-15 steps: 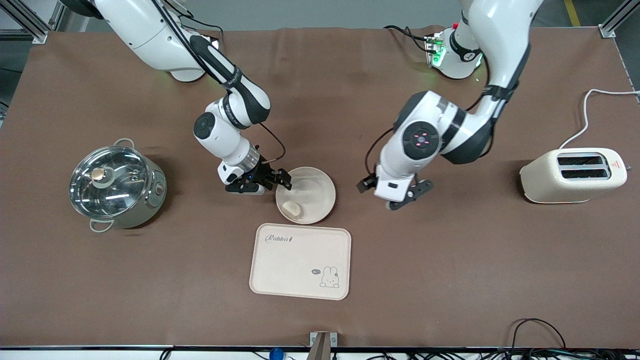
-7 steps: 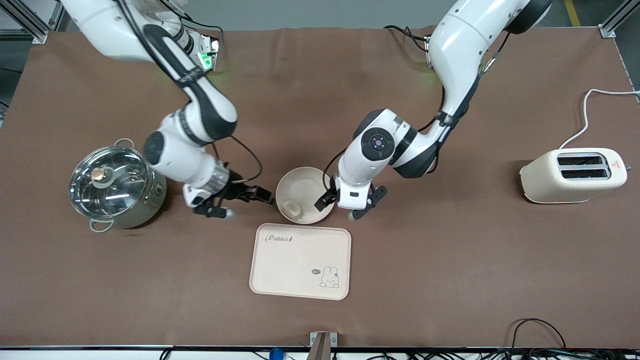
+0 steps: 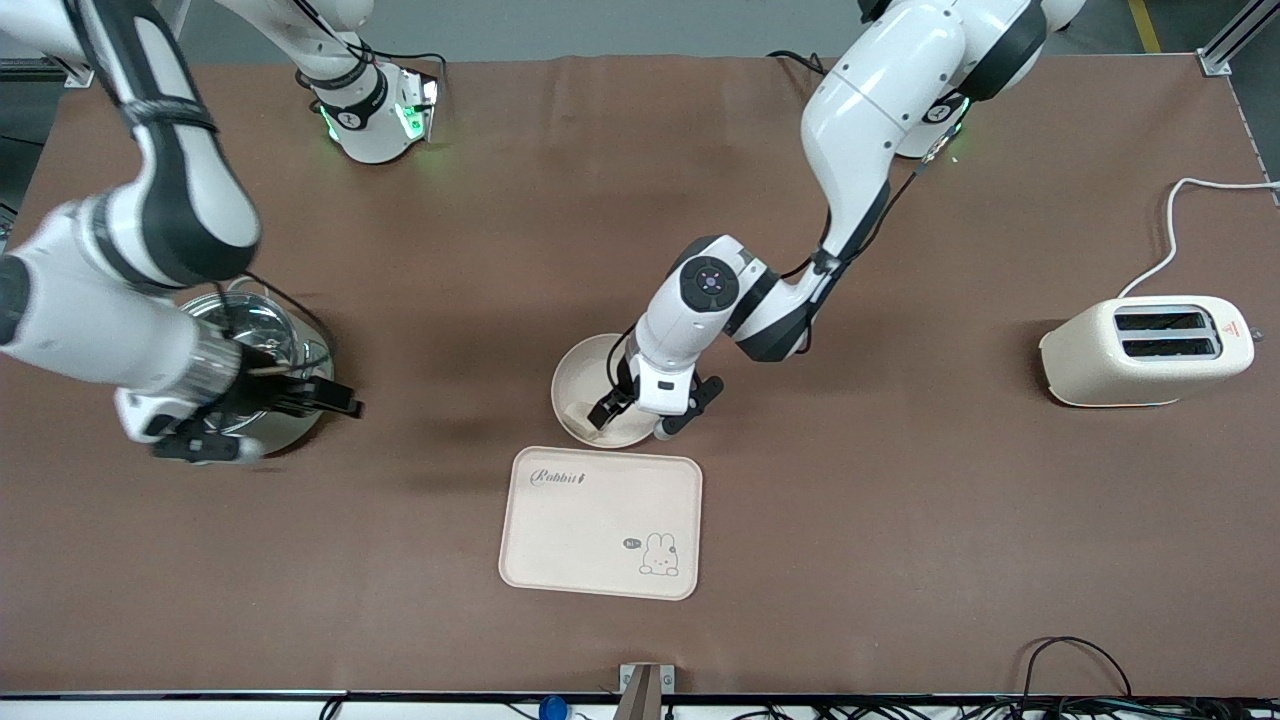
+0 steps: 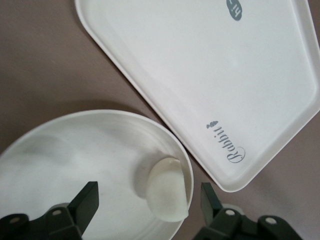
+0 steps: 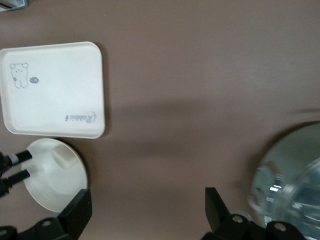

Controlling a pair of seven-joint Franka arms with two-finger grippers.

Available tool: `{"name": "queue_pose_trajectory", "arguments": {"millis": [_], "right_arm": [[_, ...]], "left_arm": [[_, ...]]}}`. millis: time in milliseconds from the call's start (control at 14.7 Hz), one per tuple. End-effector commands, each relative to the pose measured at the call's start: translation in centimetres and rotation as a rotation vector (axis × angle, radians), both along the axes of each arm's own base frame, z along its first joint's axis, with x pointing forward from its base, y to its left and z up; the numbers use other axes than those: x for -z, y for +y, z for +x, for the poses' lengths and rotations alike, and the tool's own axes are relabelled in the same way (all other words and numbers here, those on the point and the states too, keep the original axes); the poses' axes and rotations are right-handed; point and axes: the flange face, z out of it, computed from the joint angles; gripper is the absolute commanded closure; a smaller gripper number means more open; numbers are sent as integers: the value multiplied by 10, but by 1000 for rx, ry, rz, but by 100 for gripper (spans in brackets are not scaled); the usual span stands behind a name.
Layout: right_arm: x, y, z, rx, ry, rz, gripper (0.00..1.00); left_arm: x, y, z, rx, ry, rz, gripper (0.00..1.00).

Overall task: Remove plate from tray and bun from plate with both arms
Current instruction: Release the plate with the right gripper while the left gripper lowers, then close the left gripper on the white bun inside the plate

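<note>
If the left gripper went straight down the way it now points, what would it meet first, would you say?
Most likely the small pale cream bun, which lies between the open jaws of the left gripper, on the round cream plate; the height above it is unclear.

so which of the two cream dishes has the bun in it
The round plate under the left gripper, holding the bun. The rectangular rabbit tray, nearer the front camera, holds nothing.
</note>
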Motion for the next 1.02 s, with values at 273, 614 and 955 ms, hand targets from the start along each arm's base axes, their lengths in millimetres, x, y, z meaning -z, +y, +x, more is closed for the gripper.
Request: {"name": "queue_pose_trajectory", "arguments": {"millis": [273,614,955], "right_arm": [[-121,-58,-54,-11,18,-154,0],[-181,-91,-96,8,-24,-223,0],[-181,-92,-97,13,-20,-223,0]], "left_arm": [[34,-21,-3,-16,-73,-60,16],[49,-28,-8,-4,-99,-82,30],[48,-27,-7,-7,-98,-82,62]]}}
